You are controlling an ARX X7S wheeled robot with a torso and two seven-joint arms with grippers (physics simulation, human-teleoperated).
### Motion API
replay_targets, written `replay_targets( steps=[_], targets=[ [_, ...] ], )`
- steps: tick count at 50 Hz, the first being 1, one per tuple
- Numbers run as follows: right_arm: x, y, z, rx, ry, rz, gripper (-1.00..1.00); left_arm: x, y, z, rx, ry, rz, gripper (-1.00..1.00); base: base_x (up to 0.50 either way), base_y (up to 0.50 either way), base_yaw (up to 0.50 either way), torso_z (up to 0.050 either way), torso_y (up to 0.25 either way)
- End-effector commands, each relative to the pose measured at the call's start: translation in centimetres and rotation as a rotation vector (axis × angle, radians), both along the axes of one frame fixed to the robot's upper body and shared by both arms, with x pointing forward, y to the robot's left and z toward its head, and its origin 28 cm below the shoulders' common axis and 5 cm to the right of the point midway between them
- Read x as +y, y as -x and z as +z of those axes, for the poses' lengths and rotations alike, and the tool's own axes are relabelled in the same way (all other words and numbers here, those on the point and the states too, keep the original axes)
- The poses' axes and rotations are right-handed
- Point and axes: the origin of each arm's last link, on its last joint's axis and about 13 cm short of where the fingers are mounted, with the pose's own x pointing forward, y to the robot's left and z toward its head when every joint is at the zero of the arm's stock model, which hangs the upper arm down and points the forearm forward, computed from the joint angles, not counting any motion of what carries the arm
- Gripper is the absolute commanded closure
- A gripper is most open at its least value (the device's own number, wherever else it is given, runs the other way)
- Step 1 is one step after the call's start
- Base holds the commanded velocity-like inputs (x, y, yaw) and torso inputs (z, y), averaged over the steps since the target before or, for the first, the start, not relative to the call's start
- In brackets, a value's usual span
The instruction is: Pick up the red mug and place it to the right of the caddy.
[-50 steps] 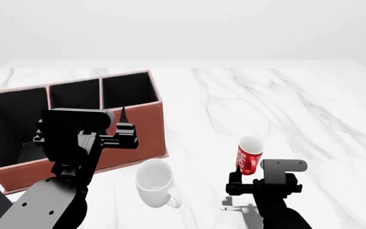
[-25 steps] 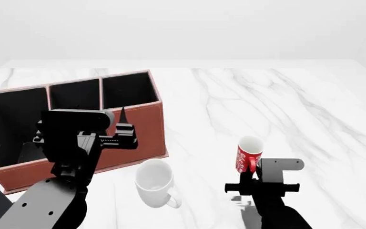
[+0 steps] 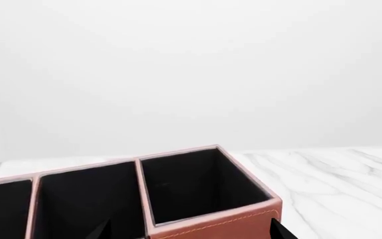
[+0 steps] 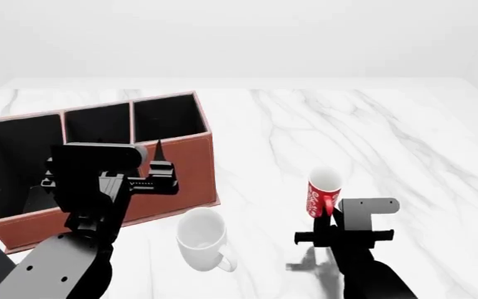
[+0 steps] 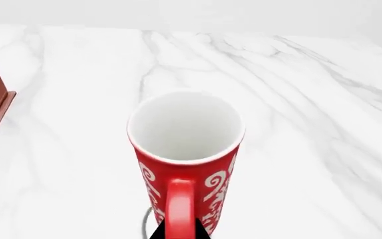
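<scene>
Two of our views hide more than they show. Our right gripper (image 4: 332, 219) sits in front of the red mug (image 4: 323, 192) in the head view, its fingers blocked by the wrist housing; in the right wrist view only one dark tip crosses the handle, so we cannot tell if it grips. Glossy, slim and cylindrical, the red mug shows a white inside and curly white lettering, and it appears slightly off the marble counter (image 4: 372, 131), well to the right of the caddy (image 4: 185, 162). Our left gripper (image 4: 157, 163) hovers over the caddy, jaw width unclear. The left wrist view shows the stitched leather-look rim and black lining. Nearby stands a white mug (image 4: 201, 238).
</scene>
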Motion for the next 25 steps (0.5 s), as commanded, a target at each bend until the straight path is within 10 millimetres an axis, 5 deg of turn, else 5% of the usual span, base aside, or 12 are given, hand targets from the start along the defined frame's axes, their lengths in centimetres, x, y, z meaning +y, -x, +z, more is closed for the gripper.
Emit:
replay_targets(
  steps=[1,7,19,25],
  targets=[
    [-0.3,-1.9,3.2,-0.110,0.051,0.089,1.00,0.0,0.0,0.1,-0.002,0.001,0.001,-1.00,0.00,0.00,0.00,0.000,0.000],
    [0.0,-3.6,4.5,-0.160,0.073,0.184,1.00,0.1,-0.1,0.0,-0.002,0.004,0.004,-1.00,0.00,0.00,0.00,0.000,0.000],
    [2.2,-9.0,4.4,-0.089,0.029,0.372,1.00,0.1,-0.2,0.0,0.000,0.002,0.007,-1.00,0.00,0.00,0.00,0.000,0.001],
    [3.9,-10.0,3.3,-0.074,0.046,0.420,1.00,0.2,-0.1,0.0,0.000,0.003,0.009,-1.00,0.00,0.00,0.00,0.000,0.000]
  ],
)
